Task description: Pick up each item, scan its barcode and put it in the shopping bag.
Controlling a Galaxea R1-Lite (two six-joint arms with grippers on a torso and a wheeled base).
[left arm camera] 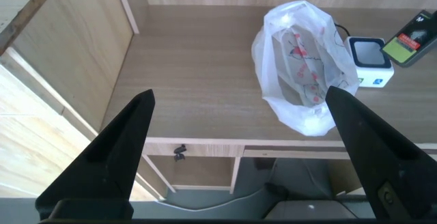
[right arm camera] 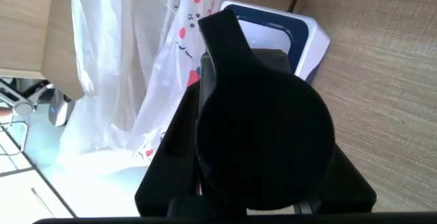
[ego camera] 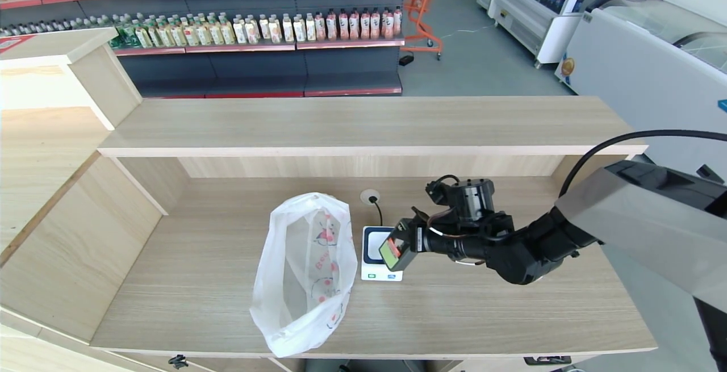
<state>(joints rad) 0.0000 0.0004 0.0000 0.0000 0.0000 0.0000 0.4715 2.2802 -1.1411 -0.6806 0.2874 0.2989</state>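
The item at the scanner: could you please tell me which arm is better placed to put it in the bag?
Right. The right gripper holds the item by the scanner, just beside the bag. The left gripper is open, empty and off the near edge of the counter.

A small dark box [ego camera: 393,250] with a green and red face is held clamped in the right gripper [ego camera: 402,243], tilted, just above the near right part of the scanner [ego camera: 372,249]. The scanner, a white block with a dark blue window, is set flat on the wooden counter [ego camera: 483,315]. A white, translucent shopping bag [ego camera: 306,270] with red print is slumped just beside the scanner, on its left, with its mouth seen open
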